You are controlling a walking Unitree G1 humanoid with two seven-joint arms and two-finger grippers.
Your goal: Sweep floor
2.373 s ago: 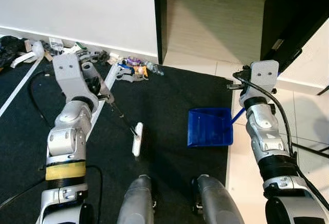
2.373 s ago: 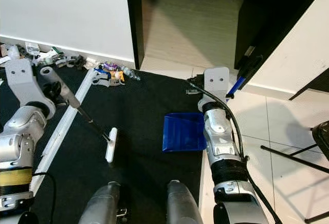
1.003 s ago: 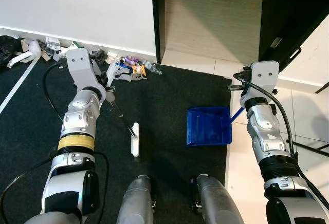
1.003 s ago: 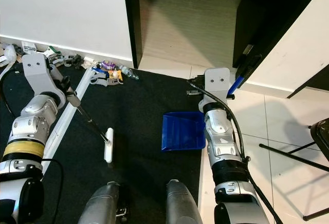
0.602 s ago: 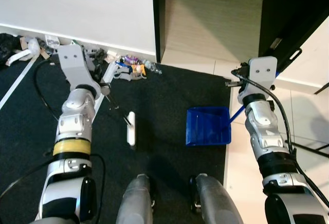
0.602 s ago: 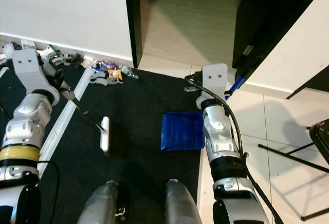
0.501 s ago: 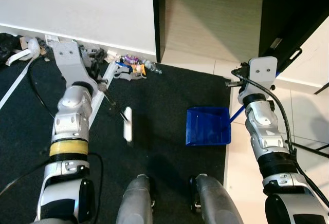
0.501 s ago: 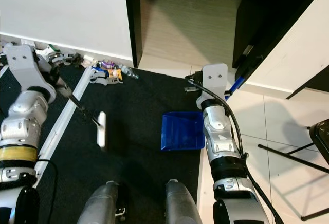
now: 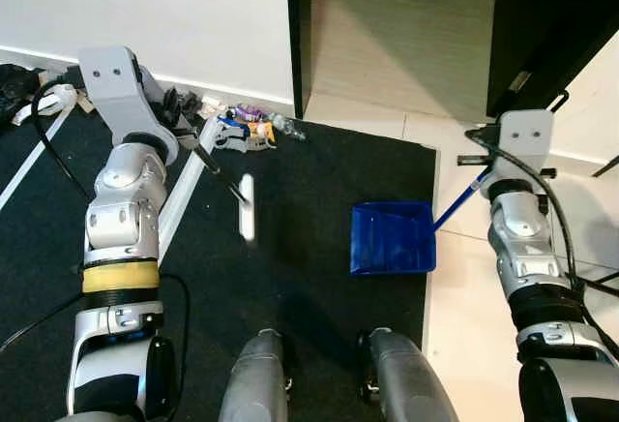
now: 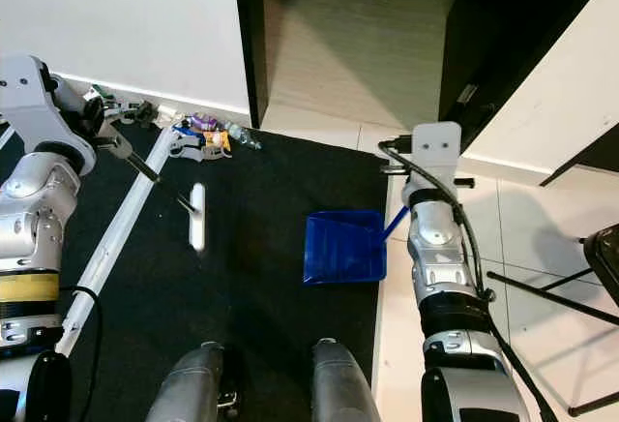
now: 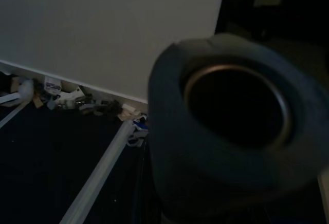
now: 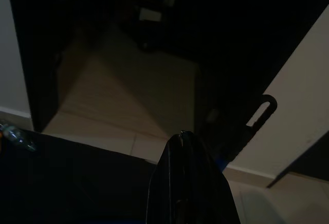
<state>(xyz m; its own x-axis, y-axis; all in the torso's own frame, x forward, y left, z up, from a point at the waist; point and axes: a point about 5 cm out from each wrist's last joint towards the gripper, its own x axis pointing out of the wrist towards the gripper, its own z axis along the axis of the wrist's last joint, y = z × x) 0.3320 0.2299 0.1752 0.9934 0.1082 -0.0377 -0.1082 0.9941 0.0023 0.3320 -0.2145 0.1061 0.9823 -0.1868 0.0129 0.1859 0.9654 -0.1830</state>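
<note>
Vs 0.5 s ago, the brush [image 9: 248, 207] is seen swung up toward the litter [image 9: 247, 125] by the wall, its handle held shut in the left claw [image 9: 189, 146], while the dustpan [image 9: 392, 238], on the carpet [image 9: 319, 190], is not gripped by the right claw [image 9: 481, 182], so a fresh sweep is judged abt to start.
</note>
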